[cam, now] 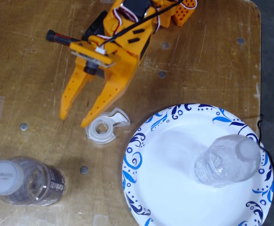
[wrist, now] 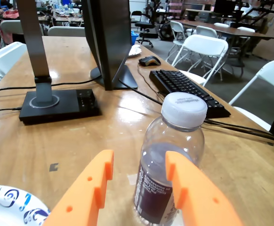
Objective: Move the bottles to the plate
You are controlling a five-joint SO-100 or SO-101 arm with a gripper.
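A clear bottle with a wide white cap [cam: 26, 181] and a dark label stands upright on the wooden table at the lower left of the fixed view. My orange gripper [cam: 75, 119] is open and empty, above the table and some way short of it. In the wrist view the same bottle [wrist: 174, 155] rises just ahead of the gripper [wrist: 139, 162], partly behind the right finger [wrist: 193, 193]. A crinkled, label-free bottle [cam: 226, 160] stands on the right side of the white, blue-patterned plate [cam: 170, 174]. The plate's rim [wrist: 10, 207] shows at the wrist view's bottom left.
A clear round tape dispenser [cam: 104, 127] lies beside my lower fingertip, between the gripper and the plate. Ahead in the wrist view stand a black lamp base [wrist: 57, 106], a monitor stand [wrist: 111, 47], a keyboard [wrist: 189, 89] and folding chairs [wrist: 203, 49].
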